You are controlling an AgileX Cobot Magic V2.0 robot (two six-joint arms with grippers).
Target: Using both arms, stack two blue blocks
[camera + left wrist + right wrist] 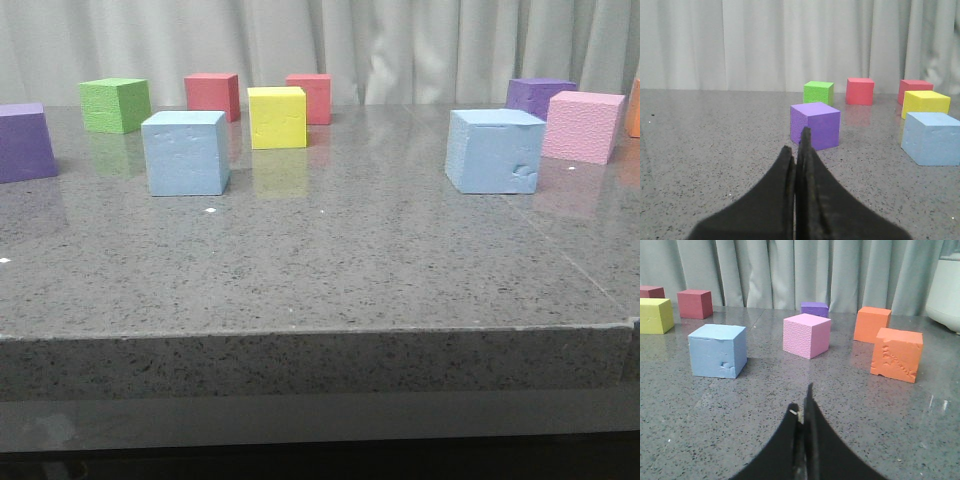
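Two pale blue blocks stand apart on the grey table. One blue block (186,152) is at the left middle; it also shows in the left wrist view (932,138). The other blue block (494,150), with a chipped dent near a lower corner, is at the right; it shows in the right wrist view (718,350). My left gripper (796,145) is shut and empty, low over the table, short of a purple cube (815,124). My right gripper (803,402) is shut and empty, well short of the chipped block. Neither gripper shows in the front view.
Behind the left blue block stand a green cube (115,104), two red cubes (212,96), and a yellow cube (277,117). A purple cube (24,141) sits far left. A pink cube (584,126) and purple cube (538,96) stand right. Two orange cubes (896,354) show in the right wrist view.
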